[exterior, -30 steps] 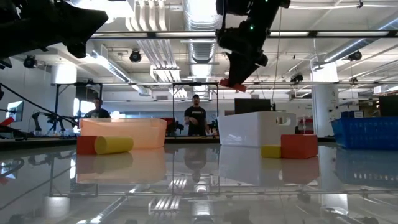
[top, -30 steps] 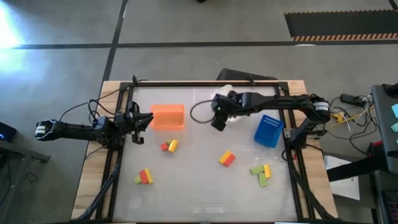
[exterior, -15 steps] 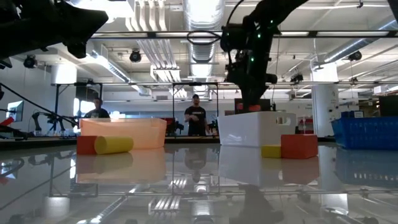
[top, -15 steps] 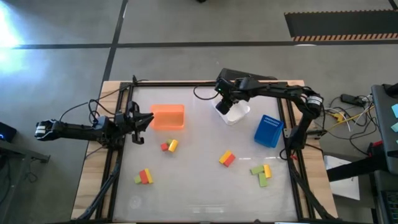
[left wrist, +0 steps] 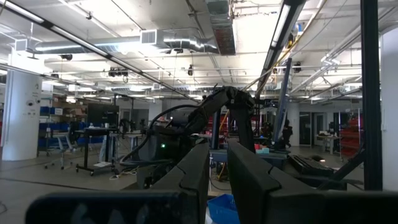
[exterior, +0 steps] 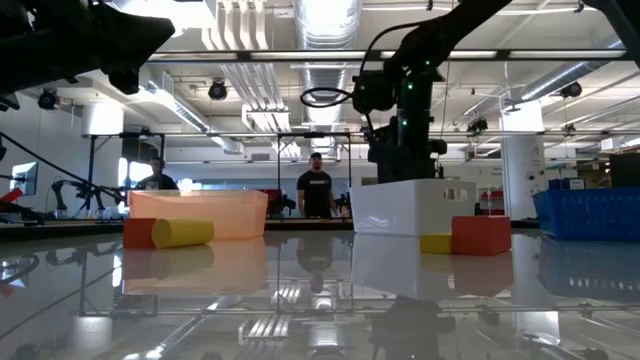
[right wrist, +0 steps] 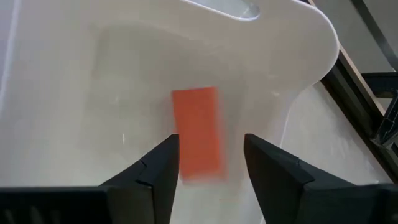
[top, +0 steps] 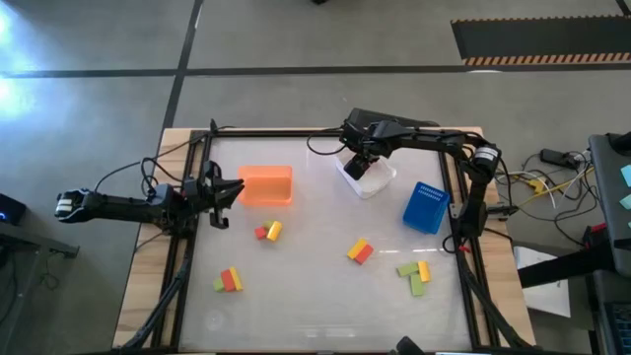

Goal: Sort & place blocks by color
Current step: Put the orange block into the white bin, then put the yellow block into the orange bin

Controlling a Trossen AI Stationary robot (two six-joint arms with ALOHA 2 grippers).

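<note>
My right gripper [right wrist: 208, 158] is open and points down into the white bin [top: 375, 179] near the table's far edge. A red block [right wrist: 198, 132] shows below the gap between its fingers, inside the bin, looking blurred and clear of both fingers. The other red, yellow and light green blocks lie in small clusters on the table [top: 267, 232] [top: 228, 281] [top: 360, 251] [top: 414, 273]. My left gripper [top: 225, 191] waits by the table's left edge beside the orange bin [top: 266, 184], its fingers [left wrist: 217, 155] close together and holding nothing.
The blue bin [top: 426, 207] stands near the right edge, to the near right of the white bin. A black frame [top: 325, 132] runs round the table. In the low view, block pairs [exterior: 168, 232] [exterior: 465, 237] lie in front of the bins; people stand in the room behind.
My right gripper, carrying a red block, has swung from over the middle of the table toward the far edge and come down over the white bin. It has let go: the block is now inside the bin, free of the fingers.
</note>
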